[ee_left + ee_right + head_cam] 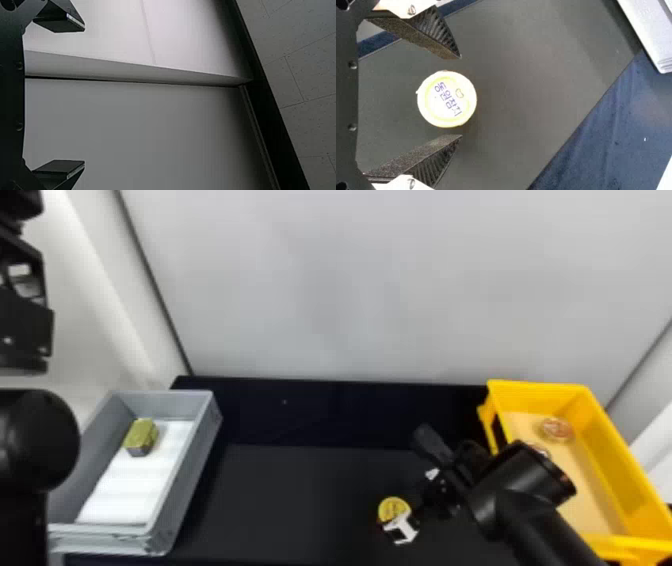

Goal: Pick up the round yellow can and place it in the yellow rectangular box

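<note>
Dev: Cam layout?

Me: My head cam sits high, facing forward and down: counter [310,500] from its back edge forward, boxes at its left and right ends, pale wall [350,290] behind.

Dev: Wrists?

Me: Right one's close above the counter, looking steeply down on the yellow can [447,99]. Left one faces pale wall and the ceiling tiles [305,79], both farther off.

Dev: Overlap?

Me: Head and right wrist share the can and the counter around it. Left wrist vs head: both get pale wall, can't tell if same patch.
</note>
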{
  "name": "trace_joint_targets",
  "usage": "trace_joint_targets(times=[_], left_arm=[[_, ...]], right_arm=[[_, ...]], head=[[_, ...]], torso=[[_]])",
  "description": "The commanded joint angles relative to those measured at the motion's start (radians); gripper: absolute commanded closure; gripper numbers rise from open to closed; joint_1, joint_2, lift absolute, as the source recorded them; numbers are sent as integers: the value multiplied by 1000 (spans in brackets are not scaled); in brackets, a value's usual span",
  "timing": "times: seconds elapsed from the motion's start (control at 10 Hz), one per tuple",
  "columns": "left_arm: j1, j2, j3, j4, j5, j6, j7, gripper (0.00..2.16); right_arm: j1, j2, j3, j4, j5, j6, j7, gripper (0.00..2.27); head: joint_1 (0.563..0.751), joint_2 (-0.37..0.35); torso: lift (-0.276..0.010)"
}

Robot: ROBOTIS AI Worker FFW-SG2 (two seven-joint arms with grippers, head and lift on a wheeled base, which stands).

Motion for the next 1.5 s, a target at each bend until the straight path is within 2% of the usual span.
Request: trace_joint_targets(times=[0.0, 0.5, 0.6, 0.7, 0.8, 1.4], left_arm=[[-1, -3, -2, 1, 0, -3, 0, 76], [-6, -5, -6, 5, 0, -6, 0, 76], [-6, -5, -6, 5, 0, -6, 0, 76], [-6, -5, -6, 5, 0, -6, 0, 76], [-4, -5, -6, 5, 0, -6, 0, 76], [-4, -6, -5, 5, 0, -3, -2, 76]], right_arm=[[-6, 1, 4, 17, -1, -10, -1, 64], [-22, 7, 22, 80, -1, -48, -15, 96], [-24, 6, 30, 78, -1, -57, -18, 223], [-25, 4, 42, 68, -1, -61, -29, 541], [-25, 1, 50, 57, -1, -56, -31, 653], [-24, -7, 63, 22, 11, -45, -3, 661]], head=[[694, 54], [694, 54], [694, 54], [694, 54], [694, 54], [694, 54]], torso=[[-3], [-3], [-3], [-3], [-3], [-3]])
